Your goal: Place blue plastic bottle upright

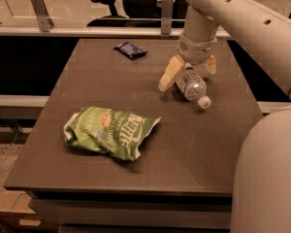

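The blue plastic bottle lies on its side at the right back of the dark table, its white cap pointing toward the front right. My gripper reaches down from the arm right over the bottle's base end. It is open, with one tan finger left of the bottle and the other right of it. The fingers straddle the bottle without clearly pressing on it.
A crumpled green chip bag lies at the left middle of the table. A small dark blue snack packet sits near the back edge. My arm and body fill the right side. A railing and an office chair stand behind the table.
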Motion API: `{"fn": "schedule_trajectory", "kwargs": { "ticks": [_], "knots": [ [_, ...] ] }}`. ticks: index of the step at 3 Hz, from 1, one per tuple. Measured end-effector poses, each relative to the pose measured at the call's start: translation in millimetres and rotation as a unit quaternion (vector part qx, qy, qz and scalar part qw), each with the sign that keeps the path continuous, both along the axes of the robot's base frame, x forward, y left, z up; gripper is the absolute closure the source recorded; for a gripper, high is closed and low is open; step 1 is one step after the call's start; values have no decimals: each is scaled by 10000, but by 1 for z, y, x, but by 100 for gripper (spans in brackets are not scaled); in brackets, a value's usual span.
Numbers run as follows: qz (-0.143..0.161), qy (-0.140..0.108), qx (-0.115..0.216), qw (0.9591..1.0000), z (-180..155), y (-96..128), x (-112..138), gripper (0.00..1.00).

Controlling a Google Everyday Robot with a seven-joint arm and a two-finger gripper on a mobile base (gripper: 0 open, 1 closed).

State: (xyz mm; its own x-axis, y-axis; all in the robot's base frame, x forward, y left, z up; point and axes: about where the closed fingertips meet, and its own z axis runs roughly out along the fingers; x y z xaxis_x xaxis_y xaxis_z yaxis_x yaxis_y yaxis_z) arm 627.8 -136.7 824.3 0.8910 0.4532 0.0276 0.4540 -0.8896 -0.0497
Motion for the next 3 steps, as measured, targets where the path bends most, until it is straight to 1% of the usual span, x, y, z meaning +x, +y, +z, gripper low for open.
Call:
{"fn": "schedule_trajectory", "kwargs": {
  "ticks": [1,2,3],
  "knots": [
    [-318,48,60,9995,-19,-10,9,0],
    [-768,41,19,9970,-30,-15,10,18],
    [-768,41,19,9970,-26,-15,10,41]
  ]
}}
